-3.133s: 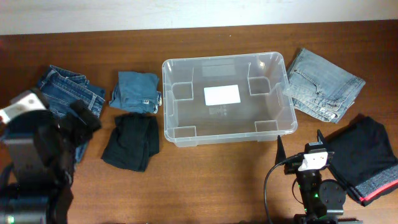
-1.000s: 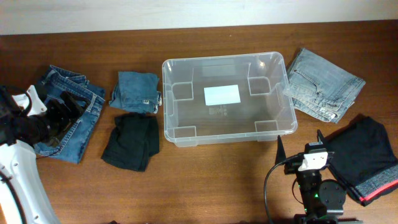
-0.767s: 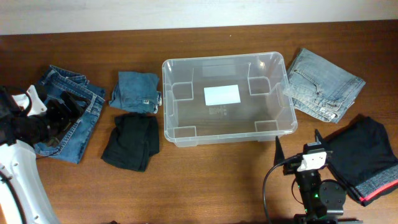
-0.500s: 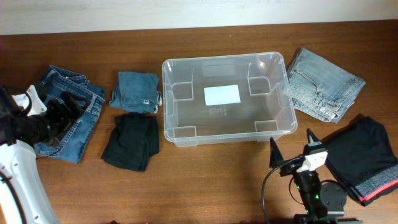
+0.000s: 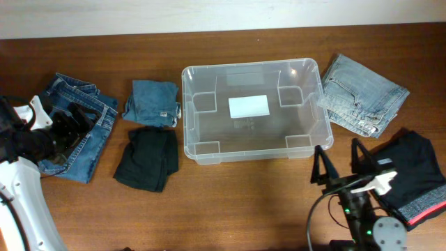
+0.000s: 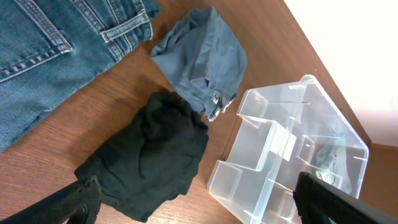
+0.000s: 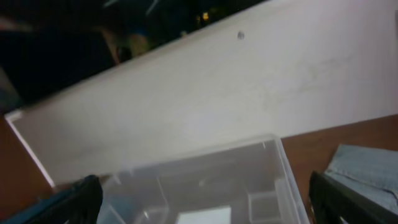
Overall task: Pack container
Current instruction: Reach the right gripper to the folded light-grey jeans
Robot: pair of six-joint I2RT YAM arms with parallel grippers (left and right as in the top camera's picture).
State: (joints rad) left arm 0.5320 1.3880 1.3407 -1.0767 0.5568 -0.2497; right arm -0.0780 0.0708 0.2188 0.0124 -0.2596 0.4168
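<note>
Far left of the container [image 5: 251,65], the left gripper [image 6: 198,200] hangs wide open over dark jeans [image 5: 63,90], holding nothing. Nearer the container lie a blue cloth [image 5: 153,101] and a black cloth [image 5: 146,159]. The container sits mid-bench [image 5: 244,202], with nothing in it. It looks light, stiff and slippery, so I think its rolled rim is the best place to grab. Right of it, the right gripper [image 5: 336,146] is open and holds nothing, near pale jeans [image 5: 362,101].
</note>
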